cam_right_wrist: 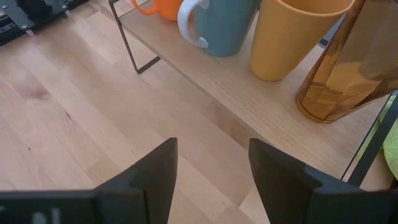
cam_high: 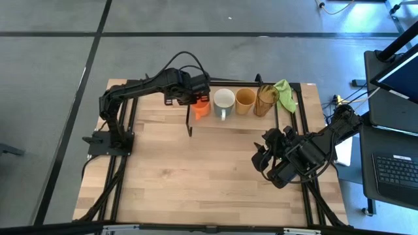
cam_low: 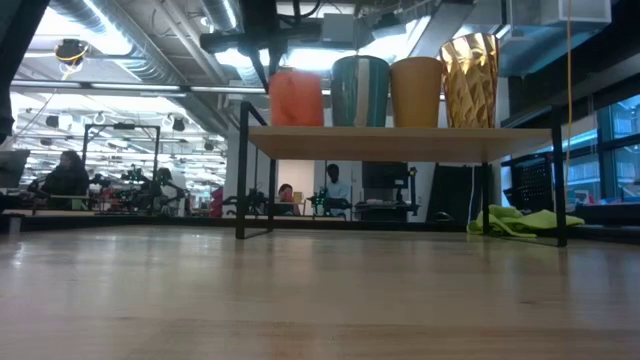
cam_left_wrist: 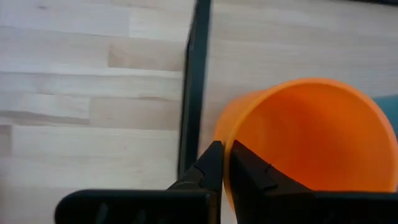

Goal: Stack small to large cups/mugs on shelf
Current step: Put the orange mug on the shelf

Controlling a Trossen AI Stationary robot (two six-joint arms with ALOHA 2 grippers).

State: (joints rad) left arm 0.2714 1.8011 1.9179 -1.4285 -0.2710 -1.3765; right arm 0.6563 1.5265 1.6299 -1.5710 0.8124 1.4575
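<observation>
Pale butcher-block planks make up the tabletop, and beyond its far edge a workshop hall shows, with people seated well back. Left gripper sits over the shelf's left end, its dark fingers nearly together and pinching the thin rim of the orange cup, one finger inside and one outside the wall. Nothing shows inside the cup. Next along the light-wood shelf on thin black legs stand the blue-teal mug, empty and with its handle toward the table's middle, the tan-yellow mug, and the faceted amber tumbler. Beside the tumbler lies a crumpled green cloth. Right gripper hangs over bare table near the right edge, fingers half open and empty.
</observation>
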